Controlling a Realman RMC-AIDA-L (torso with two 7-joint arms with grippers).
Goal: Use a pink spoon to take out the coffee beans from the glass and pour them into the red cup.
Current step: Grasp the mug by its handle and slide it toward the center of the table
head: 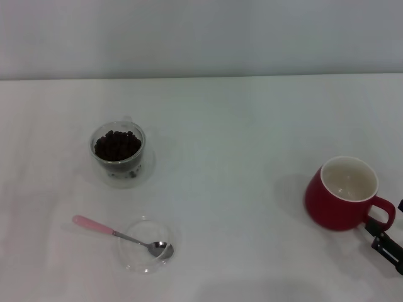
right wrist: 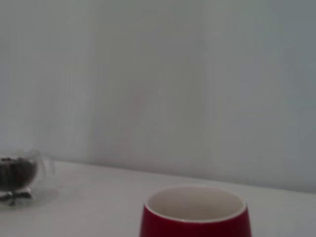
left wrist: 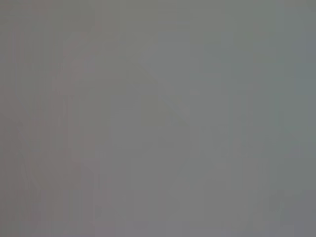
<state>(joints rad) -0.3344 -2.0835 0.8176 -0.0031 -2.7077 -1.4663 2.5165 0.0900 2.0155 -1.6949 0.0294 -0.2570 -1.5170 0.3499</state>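
**Spoon untouched, beans in the glass, cup empty**

Nearest us, toward the front-left corner of the white bench (head: 239,126), lies the small teaspoon with a shiny metal bowl and pale pink handle, the pink spoon (head: 119,235). Its bowl rests inside a flat clear round dish (head: 146,246), while the handle sticks out over the dish's rim toward the left edge. We judge it light, stiff and slim; the smooth handle lies low on the surface, so we would take hold at mid-handle, where it is raised slightly by the dish rim, and pinch firmly to stop it rolling.

At the front-right corner only a dark part of the right gripper (head: 385,242) shows, just beside the handle of the rounded glossy red ceramic mug, the red cup (head: 343,194). Its fingers are spread. The cup stands upright, its cream inside empty, near the right edge; it looks heavy and stable.

Farther back on the left side stands the small clear glass (head: 118,151), upright, heaped with dark coffee beans (head: 117,145). It looks fragile, light and easily tipped.

The left gripper appears nowhere; its wrist camera shows only plain grey.
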